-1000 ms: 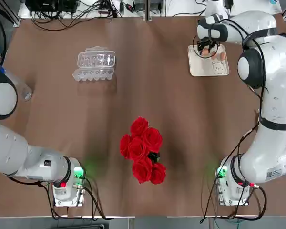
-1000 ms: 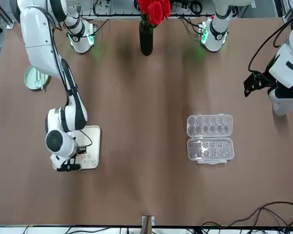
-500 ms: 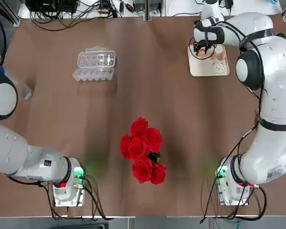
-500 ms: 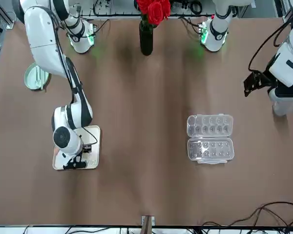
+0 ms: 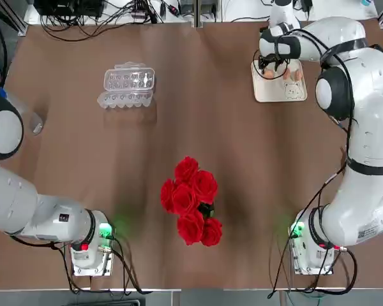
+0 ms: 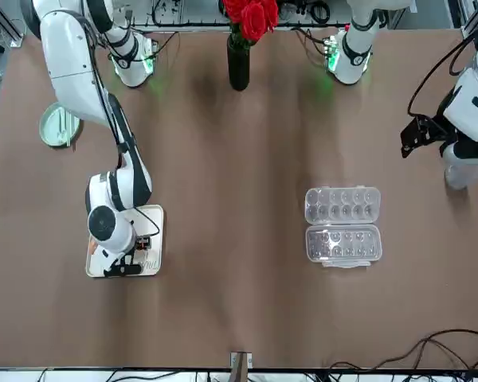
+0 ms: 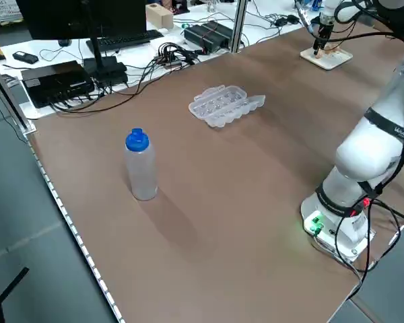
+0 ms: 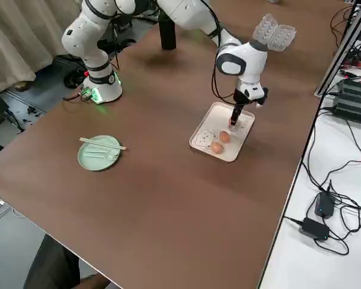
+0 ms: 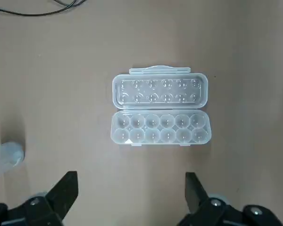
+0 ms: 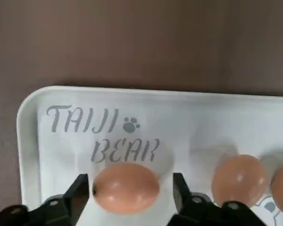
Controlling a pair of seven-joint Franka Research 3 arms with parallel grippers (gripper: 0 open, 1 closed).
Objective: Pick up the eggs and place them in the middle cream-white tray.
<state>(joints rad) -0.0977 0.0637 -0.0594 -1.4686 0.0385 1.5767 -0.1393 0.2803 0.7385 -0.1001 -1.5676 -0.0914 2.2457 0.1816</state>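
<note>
With the right gripper reaching down over the cream-white tray, jaws spread just wider than the third egg resting between them beside two other eggs, careless retraction could nudge it rolling, while the left gripper hangs open above the egg carton.

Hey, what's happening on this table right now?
The right tool is low over the cream-white tray, its fingers open on either side of an egg that lies on the tray. Two more eggs already lie there. The left tool hangs idle and open above the empty clear egg carton.
</note>
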